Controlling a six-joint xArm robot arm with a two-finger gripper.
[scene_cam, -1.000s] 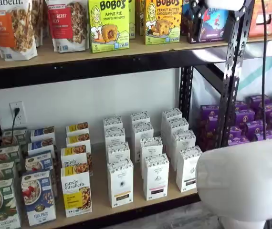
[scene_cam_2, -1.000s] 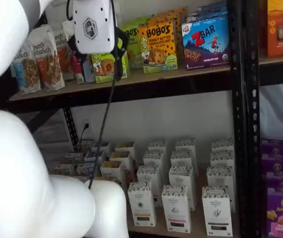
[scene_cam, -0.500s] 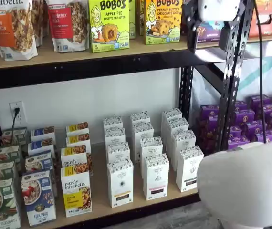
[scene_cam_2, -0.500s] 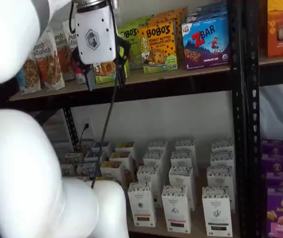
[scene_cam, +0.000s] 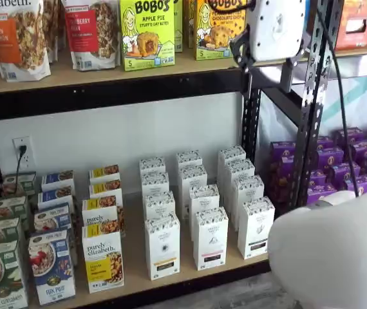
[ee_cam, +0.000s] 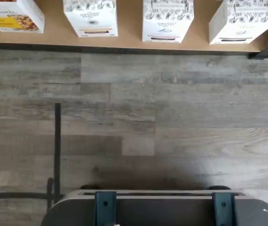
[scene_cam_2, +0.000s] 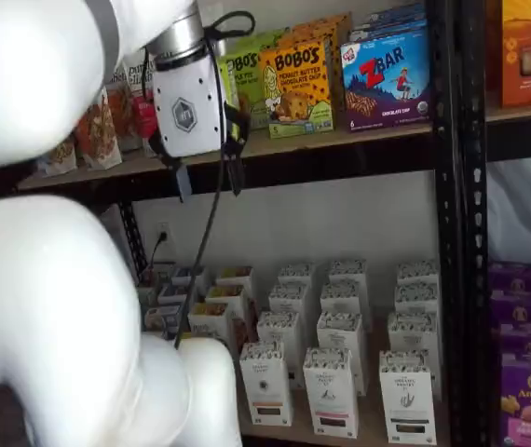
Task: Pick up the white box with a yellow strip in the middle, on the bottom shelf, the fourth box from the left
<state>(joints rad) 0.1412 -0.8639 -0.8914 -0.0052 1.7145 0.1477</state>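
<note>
From the wrist view, the white box (ee_cam: 90,18) stands at the front edge of the bottom shelf (ee_cam: 124,43), untouched. In both shelf views the gripper (scene_cam: 264,82) hangs high by the upper shelf, far from the box (scene_cam: 163,247). Its 2 black fingers (scene_cam_2: 182,180) stand wide apart and hold nothing. The whole pick is left to do.

You see the tall white carton with a yellow-orange strip (scene_cam: 162,246) standing on the pale wooden bottom shelf (scene_cam: 135,270), just right of the wider "purely elizabeth" box (scene_cam: 103,261).
</note>
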